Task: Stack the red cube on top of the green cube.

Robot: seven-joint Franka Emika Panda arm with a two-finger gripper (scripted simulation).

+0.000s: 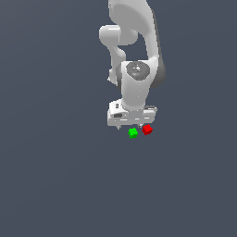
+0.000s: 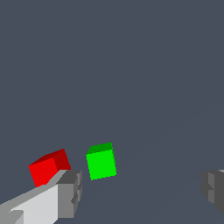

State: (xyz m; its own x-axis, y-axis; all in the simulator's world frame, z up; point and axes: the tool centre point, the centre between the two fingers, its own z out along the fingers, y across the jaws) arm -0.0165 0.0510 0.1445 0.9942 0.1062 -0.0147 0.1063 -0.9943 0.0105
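Note:
The red cube [image 1: 147, 129] and the green cube [image 1: 133, 133] rest side by side on the grey floor, a small gap between them; the red one is on the exterior view's right. My gripper [image 1: 131, 122] hangs just behind them, pointing down. In the wrist view the gripper [image 2: 142, 192] is open and empty, its fingers [image 2: 70, 192] wide apart. The green cube [image 2: 101, 161] lies ahead of the gap, close to one finger. The red cube [image 2: 47, 168] lies outside that finger, its lower corner hidden by it.
A plain dark grey floor [image 1: 55, 176] surrounds the cubes. The white arm [image 1: 136, 55] rises behind the gripper. No other objects show.

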